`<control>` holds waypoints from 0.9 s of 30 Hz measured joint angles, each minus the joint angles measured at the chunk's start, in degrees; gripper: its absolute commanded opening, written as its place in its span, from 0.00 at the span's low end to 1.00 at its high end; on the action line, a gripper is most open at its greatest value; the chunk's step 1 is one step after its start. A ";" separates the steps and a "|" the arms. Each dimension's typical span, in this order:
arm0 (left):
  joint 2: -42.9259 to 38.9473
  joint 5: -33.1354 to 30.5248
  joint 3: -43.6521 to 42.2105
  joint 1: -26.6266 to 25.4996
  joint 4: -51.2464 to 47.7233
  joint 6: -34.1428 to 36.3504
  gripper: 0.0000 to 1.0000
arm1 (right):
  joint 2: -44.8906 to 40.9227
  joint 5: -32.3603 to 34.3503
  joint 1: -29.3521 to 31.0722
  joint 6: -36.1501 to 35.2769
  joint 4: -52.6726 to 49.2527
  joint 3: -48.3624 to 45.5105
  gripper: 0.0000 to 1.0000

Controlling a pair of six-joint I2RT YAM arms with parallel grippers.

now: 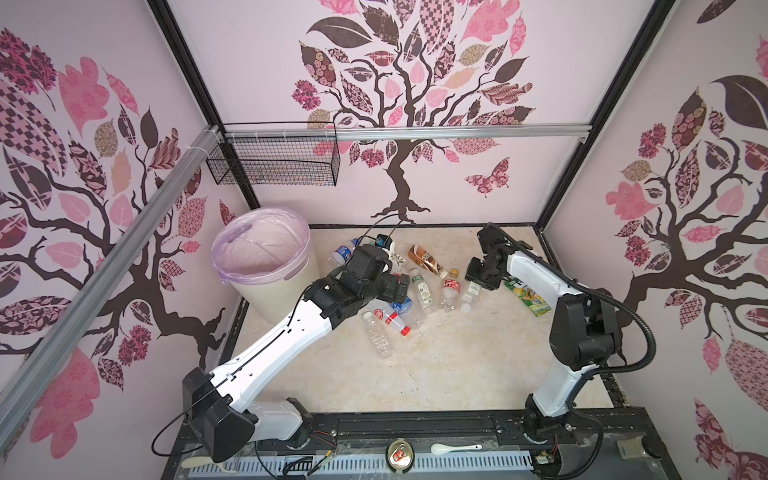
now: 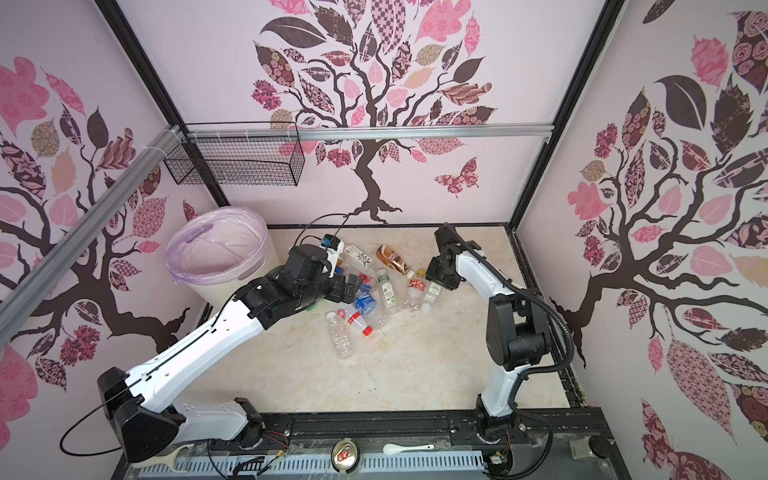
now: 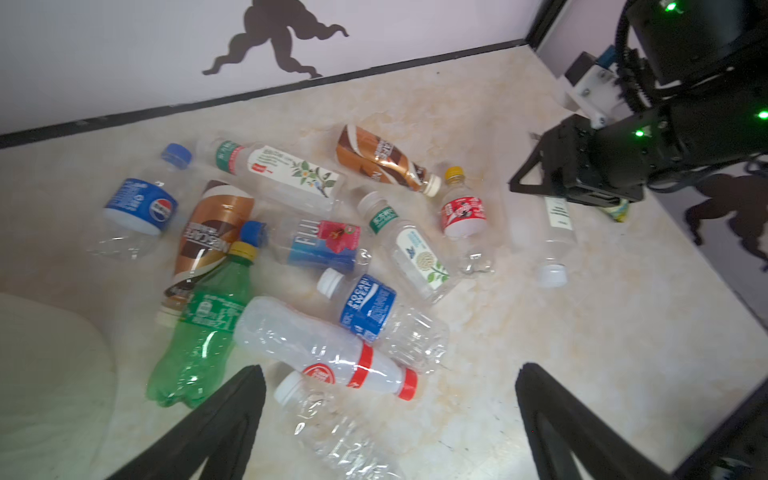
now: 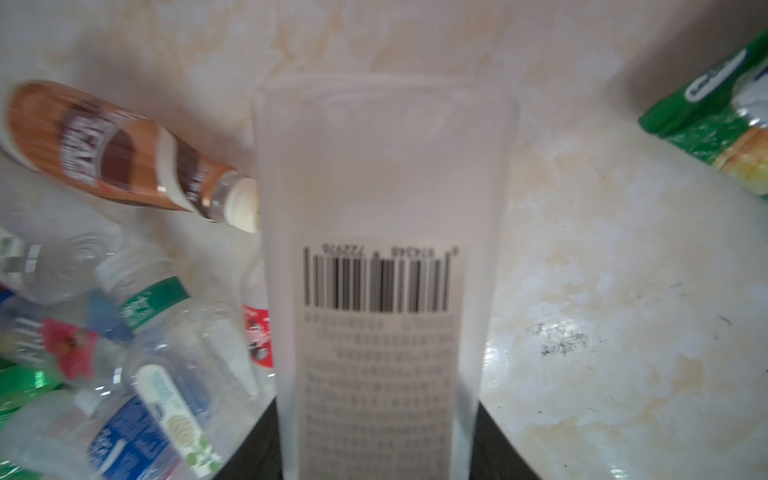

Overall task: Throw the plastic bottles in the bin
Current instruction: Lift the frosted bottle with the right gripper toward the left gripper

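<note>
- my left pincer [image 3: 390, 368] is black;
- the bottle [image 4: 382, 187] under my right wrist is frosted white, its label barcoded in black;
- the bin [image 1: 274, 291] is cream, lilac-lined;
- the snack packet [image 1: 528, 296] is green-yellow.

The plastic bottles [image 3: 367, 308] are thin, glossy, crinkled clear plastic; the frosted bottle [image 4: 382, 174] looks matt and cloudy. The counter [image 3: 590, 332] is smooth, mottled stone-look. The bin [image 1: 282, 296] is cream plastic, its liner [image 1: 258, 245] filmy.

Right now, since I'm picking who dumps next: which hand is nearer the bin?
Left. The left hand hangs open over the bottle pile, on the side next to the bin. The right hand is on the pile's far side from it, shut on a white bottle.
</note>
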 measured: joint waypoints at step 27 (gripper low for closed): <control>7.72 18.14 9.29 5.42 8.07 -24.76 0.98 | -0.24 -15.96 10.82 11.74 2.80 21.94 0.41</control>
